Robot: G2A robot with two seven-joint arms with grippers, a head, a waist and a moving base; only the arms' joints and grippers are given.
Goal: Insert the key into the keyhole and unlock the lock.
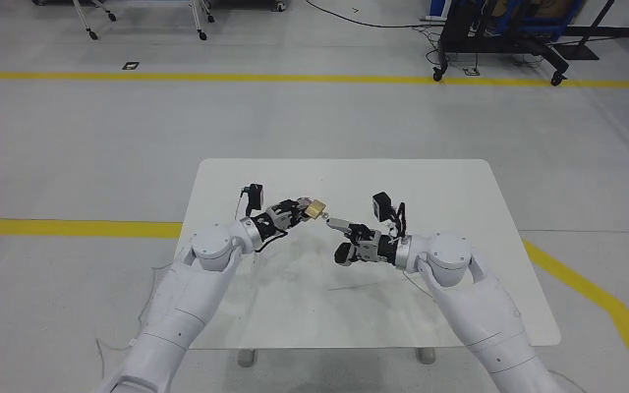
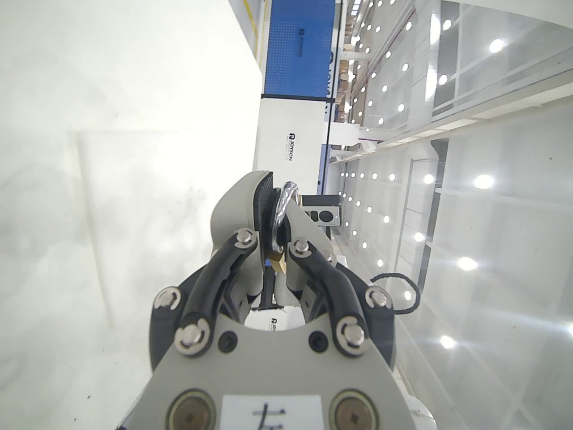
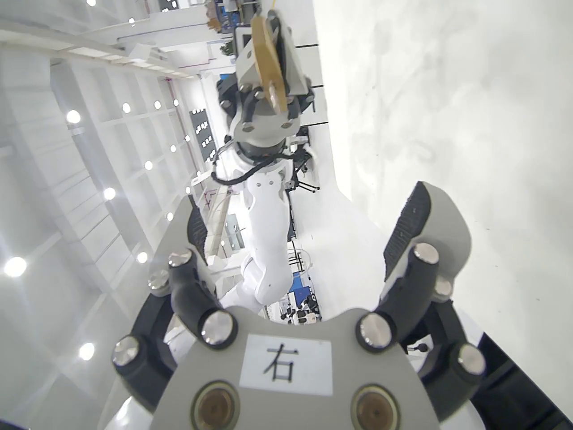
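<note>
- The table [image 1: 472, 196] lies under both arms, which meet between its middle and its far edge. I judge this is so the lock can be turned freely in the air.
- The left gripper [image 1: 298, 209] has its jaws clamped on the lock and points toward the other arm, probably to offer it the keyhole end.
- The right gripper [image 3: 309, 208] sits just beside the lock and is aimed straight at it. Its jaws are wide apart with nothing between them, so it looks ready to close on something at the lock rather than carrying anything.
- The lock [image 3: 266, 60] is held with its brass body edge-on, standing out from the left pads toward the right gripper.
- The shackle [image 2: 286, 194] is pinched between the left fingertips, which hide only part of it.
- I cannot find the key with certainty. The keyhole is too small to see, so I cannot tell whether a key already sits in it.
</note>
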